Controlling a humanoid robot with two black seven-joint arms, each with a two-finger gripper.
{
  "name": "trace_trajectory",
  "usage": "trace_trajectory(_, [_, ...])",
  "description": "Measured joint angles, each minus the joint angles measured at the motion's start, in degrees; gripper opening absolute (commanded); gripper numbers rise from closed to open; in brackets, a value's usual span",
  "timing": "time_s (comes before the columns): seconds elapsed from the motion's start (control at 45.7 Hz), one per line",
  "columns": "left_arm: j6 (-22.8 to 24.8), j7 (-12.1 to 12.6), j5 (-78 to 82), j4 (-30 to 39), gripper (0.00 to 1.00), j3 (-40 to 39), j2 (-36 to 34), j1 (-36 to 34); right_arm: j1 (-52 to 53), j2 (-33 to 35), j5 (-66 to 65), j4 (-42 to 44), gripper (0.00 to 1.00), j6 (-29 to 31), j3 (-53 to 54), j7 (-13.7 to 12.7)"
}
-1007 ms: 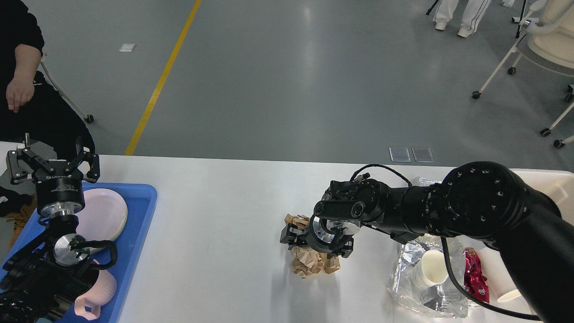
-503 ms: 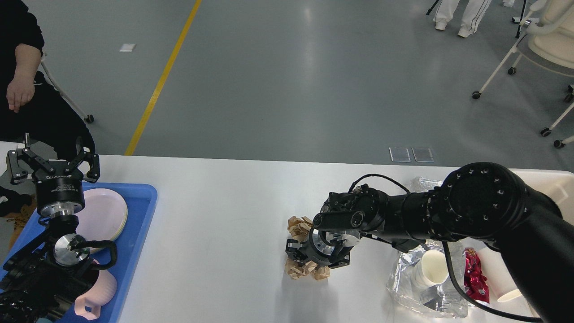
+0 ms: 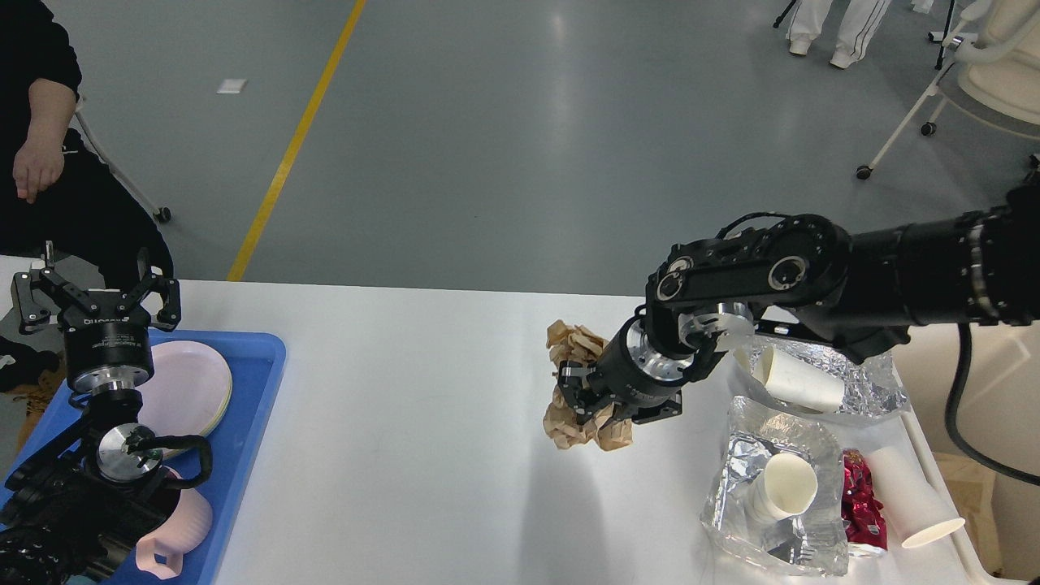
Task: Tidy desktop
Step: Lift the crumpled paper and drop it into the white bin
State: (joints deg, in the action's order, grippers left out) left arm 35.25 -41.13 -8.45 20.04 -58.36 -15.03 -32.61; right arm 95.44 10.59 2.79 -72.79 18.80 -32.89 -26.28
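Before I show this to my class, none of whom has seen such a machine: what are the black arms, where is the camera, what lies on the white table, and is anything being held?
The camera sits in the robot's head, looking forward and down at its own two black arms. Each ends in a two-finger gripper. The right gripper is shut on a crumpled brown paper ball. The left gripper is open, holding nothing, above a blue tray with a pale plate and a pink mug. On the desktop, to the right, lie crumpled foil, white paper cups and a red wrapper.
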Motion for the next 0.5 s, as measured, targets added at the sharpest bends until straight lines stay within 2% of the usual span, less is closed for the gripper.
trace_trajectory(0.153, [0.0,0.0,0.0,0.0,0.96,0.0,0.0,0.0,3.21,5.94,-0.07,3.39,0.0,0.25,0.0,-0.16])
trace_trajectory(0.503, [0.0,0.0,0.0,0.0,0.96,0.0,0.0,0.0,13.4,21.67,-0.13,4.68,0.0,0.35,0.44,-0.18])
